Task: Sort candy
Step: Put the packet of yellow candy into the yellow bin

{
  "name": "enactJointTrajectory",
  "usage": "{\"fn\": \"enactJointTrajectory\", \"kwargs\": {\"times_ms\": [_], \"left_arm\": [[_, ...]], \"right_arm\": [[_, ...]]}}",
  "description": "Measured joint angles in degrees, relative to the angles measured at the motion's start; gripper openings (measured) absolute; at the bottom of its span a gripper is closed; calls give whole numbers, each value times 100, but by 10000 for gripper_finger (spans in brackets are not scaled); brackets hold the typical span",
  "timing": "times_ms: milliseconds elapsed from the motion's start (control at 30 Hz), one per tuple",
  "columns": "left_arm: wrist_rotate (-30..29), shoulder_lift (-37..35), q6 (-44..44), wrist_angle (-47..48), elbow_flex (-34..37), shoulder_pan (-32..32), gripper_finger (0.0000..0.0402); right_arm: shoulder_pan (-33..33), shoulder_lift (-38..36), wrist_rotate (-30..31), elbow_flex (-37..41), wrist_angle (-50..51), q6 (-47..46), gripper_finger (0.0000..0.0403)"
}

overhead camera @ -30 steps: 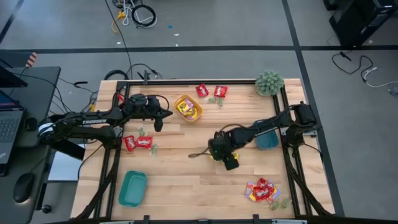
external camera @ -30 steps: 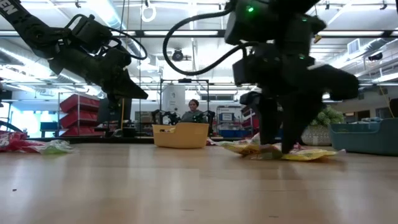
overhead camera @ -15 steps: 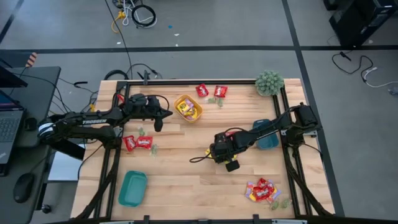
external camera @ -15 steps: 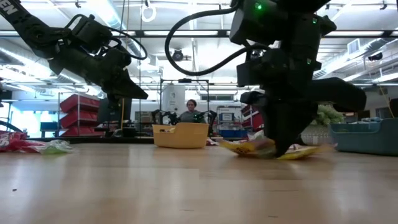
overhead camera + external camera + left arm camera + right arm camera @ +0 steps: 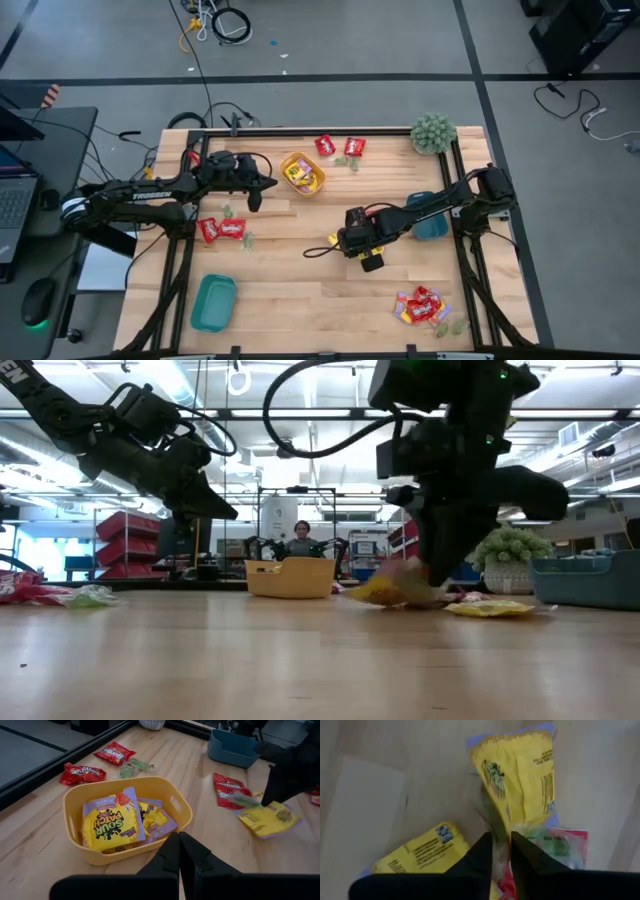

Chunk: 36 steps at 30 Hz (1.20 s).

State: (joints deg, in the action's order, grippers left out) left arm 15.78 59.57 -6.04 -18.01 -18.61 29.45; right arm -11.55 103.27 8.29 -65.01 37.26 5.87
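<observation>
The right gripper (image 5: 501,851) has just closed on a yellow packet (image 5: 520,775); we judge it ready for the yellow tray (image 5: 125,787).

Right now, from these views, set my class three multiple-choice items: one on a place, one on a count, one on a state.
1. Sour Patch packets lie in: A the teal tray B the yellow tray C the blue tray
2. How many red Skittles packets lie just beyond that tray? A two B one C five
3. The right gripper is: A wide open B shut on a yellow packet C shut on nothing
B, they sit inside it; A, two lie there; B, its fingers pinch the packet.
</observation>
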Motion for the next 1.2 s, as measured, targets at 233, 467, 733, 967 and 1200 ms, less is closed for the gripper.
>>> {"fn": "enactJointTrajectory", "kwargs": {"times_ms": [233, 467, 733, 967, 1200], "left_arm": [[106, 0, 2, 18, 0, -7, 1], [106, 0, 2, 19, 0, -9, 1], [106, 0, 5, 19, 0, -9, 1], [104, 0, 96, 19, 0, -9, 1], [104, 0, 94, 28, 0, -9, 1]], "right_arm": [[22, -29, 0, -25, -35, -77, 142], [196, -29, -22, -25, -699, 13, 181], [699, -29, -591, -25, -1621, -22, 163], [1156, -29, -1042, 119, -1770, -167, 161], [1414, -27, -1276, 434, -1967, -293, 161]]}}
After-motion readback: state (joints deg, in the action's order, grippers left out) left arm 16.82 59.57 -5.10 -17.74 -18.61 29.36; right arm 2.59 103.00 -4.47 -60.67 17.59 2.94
